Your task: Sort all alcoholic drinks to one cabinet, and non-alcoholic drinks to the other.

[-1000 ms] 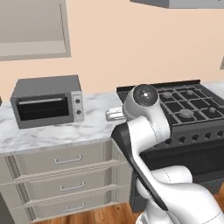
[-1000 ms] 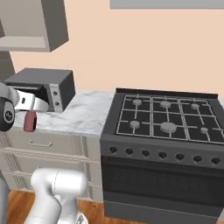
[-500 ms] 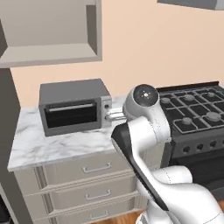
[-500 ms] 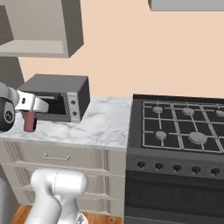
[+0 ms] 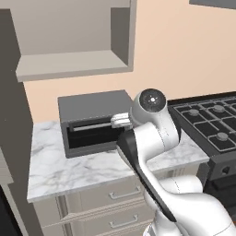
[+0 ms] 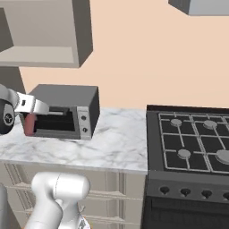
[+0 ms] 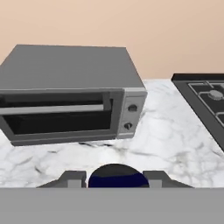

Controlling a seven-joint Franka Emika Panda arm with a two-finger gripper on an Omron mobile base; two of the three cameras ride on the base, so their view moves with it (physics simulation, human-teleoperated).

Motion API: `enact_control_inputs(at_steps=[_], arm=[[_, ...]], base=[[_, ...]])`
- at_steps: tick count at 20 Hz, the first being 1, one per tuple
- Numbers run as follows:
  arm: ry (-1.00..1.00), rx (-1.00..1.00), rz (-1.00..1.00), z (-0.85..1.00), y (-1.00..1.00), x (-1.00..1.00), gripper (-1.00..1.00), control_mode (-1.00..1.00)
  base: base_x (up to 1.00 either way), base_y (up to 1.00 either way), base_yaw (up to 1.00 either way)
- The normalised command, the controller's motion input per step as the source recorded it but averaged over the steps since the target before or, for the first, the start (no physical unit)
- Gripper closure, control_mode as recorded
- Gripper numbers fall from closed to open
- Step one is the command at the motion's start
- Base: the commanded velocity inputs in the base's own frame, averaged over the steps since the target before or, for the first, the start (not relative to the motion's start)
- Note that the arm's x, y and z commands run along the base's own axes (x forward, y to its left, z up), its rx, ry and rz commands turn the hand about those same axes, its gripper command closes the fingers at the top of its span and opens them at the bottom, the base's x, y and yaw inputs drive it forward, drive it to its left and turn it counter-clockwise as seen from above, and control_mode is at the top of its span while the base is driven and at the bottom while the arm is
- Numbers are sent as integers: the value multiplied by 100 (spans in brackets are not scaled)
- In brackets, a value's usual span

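In front of the boxy grey toaster oven (image 7: 70,94) on the white marbled counter (image 7: 175,144), the two-finger gripper (image 7: 114,178) hangs with its dark tips partly closed around a short purple-pink container with a dark blue top (image 7: 117,179), held above the counter, the black gas stove (image 6: 192,143) well off to the right

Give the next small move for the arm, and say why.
Probably raise the hand toward the open wall cabinet. The gripper is closed on a reddish drink container with a dark blue top, held low over the marble counter in front of the toaster oven, and the cabinet's pale shelf sits well above that oven.
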Motion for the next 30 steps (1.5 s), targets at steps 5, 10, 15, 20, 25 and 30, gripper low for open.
enact_control_inputs(at_steps=[5, 10, 15, 20, 25, 30], arm=[[0, 0, 0, 0, 0, 0, 100, 100], [-5, 0, -1, 16, 12, -4, 100, -100], [-37, 0, 3, 64, 2, -40, 100, -100], [-47, 0, 22, 83, 0, -13, 100, -100], [-31, 2, 30, 74, 4, 0, 100, -100], [-12, 1, 31, 74, 27, 0, 100, -100]], base=[[65, 46, -7], [12, 16, -2], [0, 0, 0], [0, 0, 0], [0, 0, 0], [0, 0, 0]])
